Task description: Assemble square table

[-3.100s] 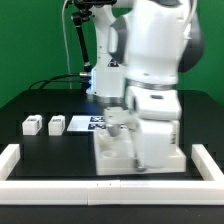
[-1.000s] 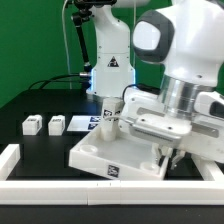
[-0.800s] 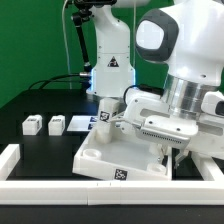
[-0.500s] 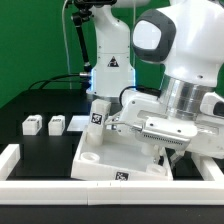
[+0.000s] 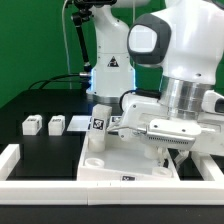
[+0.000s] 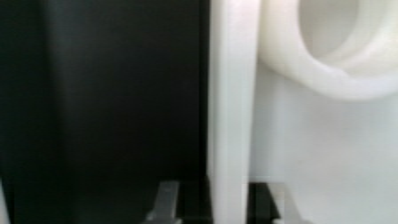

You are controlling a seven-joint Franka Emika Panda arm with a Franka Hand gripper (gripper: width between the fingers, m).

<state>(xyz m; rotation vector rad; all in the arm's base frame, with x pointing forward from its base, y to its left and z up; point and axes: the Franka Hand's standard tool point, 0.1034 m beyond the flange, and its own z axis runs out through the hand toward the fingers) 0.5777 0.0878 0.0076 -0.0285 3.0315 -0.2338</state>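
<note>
The white square tabletop [image 5: 120, 162] lies flat near the front rail, with one tagged white leg [image 5: 97, 127] standing upright in its far corner on the exterior view's left. My gripper [image 5: 168, 151] reaches down onto the slab's side on the exterior view's right. In the wrist view the gripper [image 6: 219, 201] is shut on the tabletop's raised rim [image 6: 231, 90], one finger on each side. A round corner socket [image 6: 349, 48] shows beside the rim. Two loose tagged legs [image 5: 32, 125] [image 5: 56, 125] stand on the black table at the exterior view's left.
The marker board [image 5: 78, 122] lies flat behind the tabletop. A long low white border rail [image 5: 22, 176] runs along the front, with raised ends at both sides. The arm's base [image 5: 108, 60] stands at the back with cables to its left.
The tabletop has turned in my grip by about a quarter turn and is again square with the front rail. Its upright leg swung toward the exterior view's left. The loose legs have not moved.
</note>
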